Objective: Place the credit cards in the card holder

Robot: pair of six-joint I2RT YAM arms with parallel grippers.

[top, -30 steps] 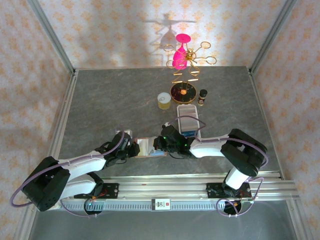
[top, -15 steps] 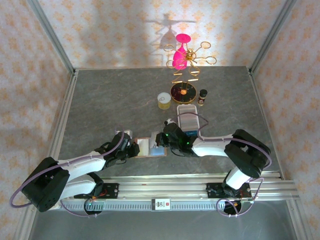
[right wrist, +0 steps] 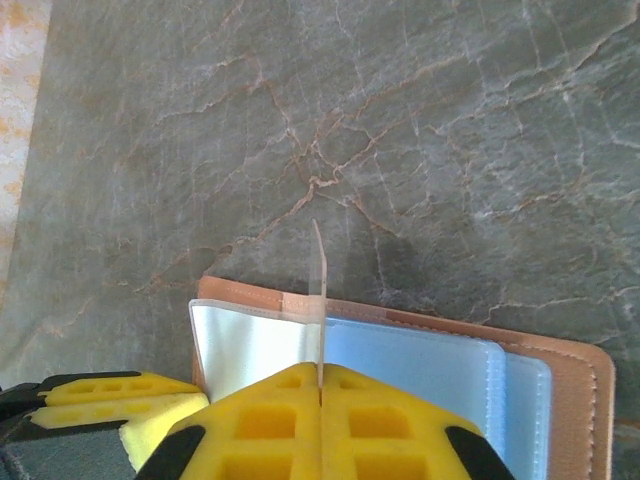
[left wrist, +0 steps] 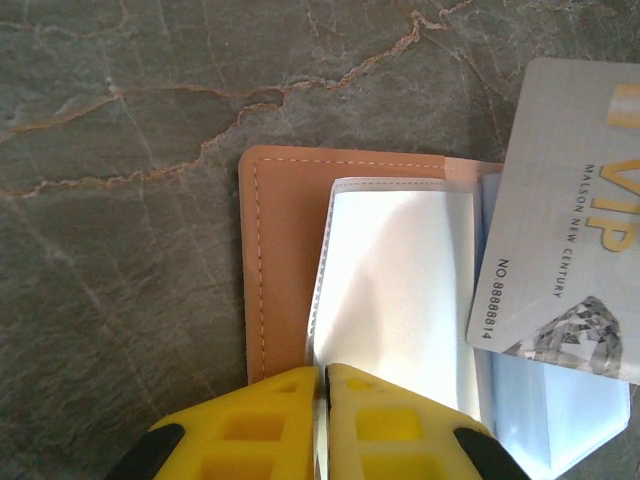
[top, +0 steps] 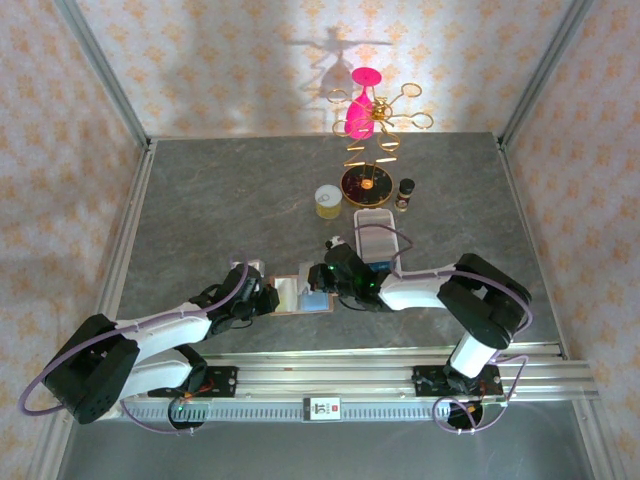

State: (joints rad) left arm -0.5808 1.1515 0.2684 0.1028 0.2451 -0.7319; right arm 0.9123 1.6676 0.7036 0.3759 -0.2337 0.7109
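Marble table [top: 220,200]; tan card holder [left wrist: 280,260]; left gripper [left wrist: 322,385] pinches sleeve [left wrist: 400,280]; right gripper [right wrist: 320,380] pinches silver card [left wrist: 570,220]

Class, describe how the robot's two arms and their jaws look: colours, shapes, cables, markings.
Both the left arm and right arm have white tubular links between bulky black joints. A thin lilac cable loops along each. The jaws are bright yellow plastic blocks with moulded square recesses, black behind. No markings are legible.

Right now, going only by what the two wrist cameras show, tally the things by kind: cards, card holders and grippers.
credit card: 1
card holder: 1
grippers: 2, the left gripper and the right gripper
Total: 4
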